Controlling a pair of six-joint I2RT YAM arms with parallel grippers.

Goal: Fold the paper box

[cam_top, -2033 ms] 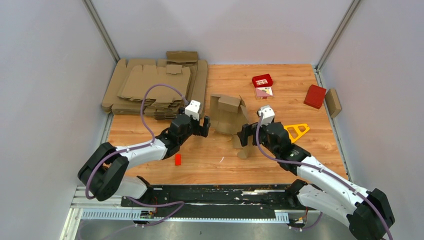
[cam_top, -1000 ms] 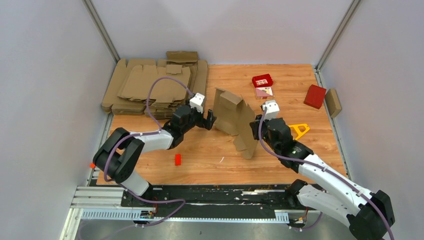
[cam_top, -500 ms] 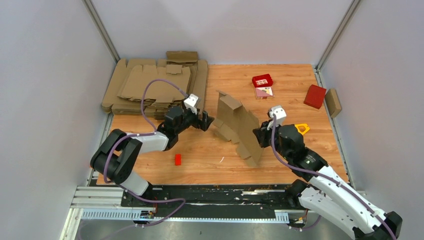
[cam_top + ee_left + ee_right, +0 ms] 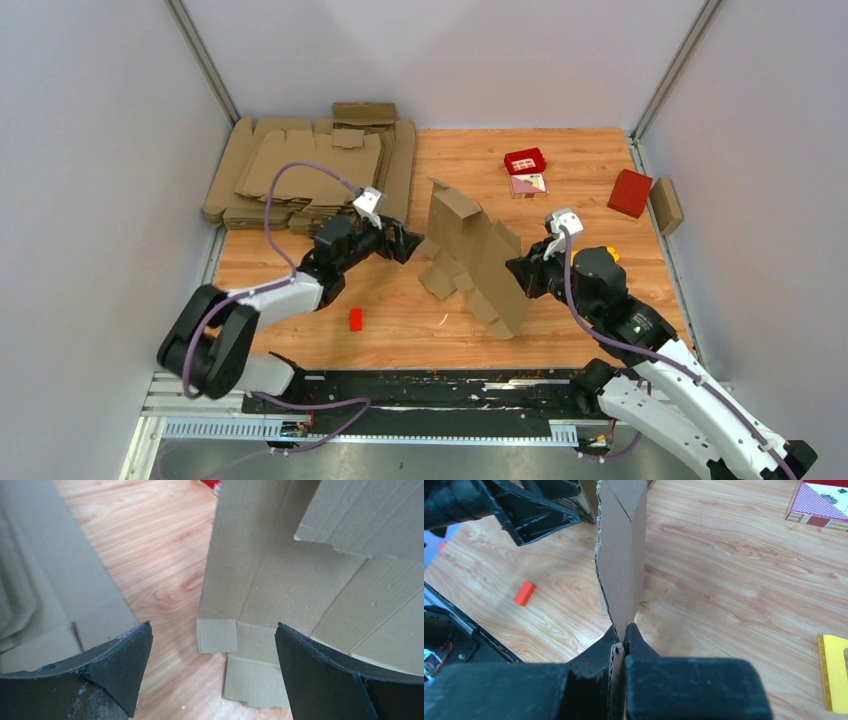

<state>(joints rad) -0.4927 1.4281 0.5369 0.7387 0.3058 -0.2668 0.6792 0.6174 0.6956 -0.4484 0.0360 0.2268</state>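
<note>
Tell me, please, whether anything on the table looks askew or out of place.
The paper box stands tilted on edge in the middle of the table, only half formed, flaps splayed, pinched at one edge by the right gripper. A small red block lies alone near the left arm.

The setting is a robotics test cell: plain grey panels (image 4: pixel 90 150) enclose a wood-grain surface (image 4: pixel 580 180); a left arm (image 4: pixel 275 293) and right arm (image 4: pixel 680 372) stand on a metal rail (image 4: pixel 190 405).
</note>
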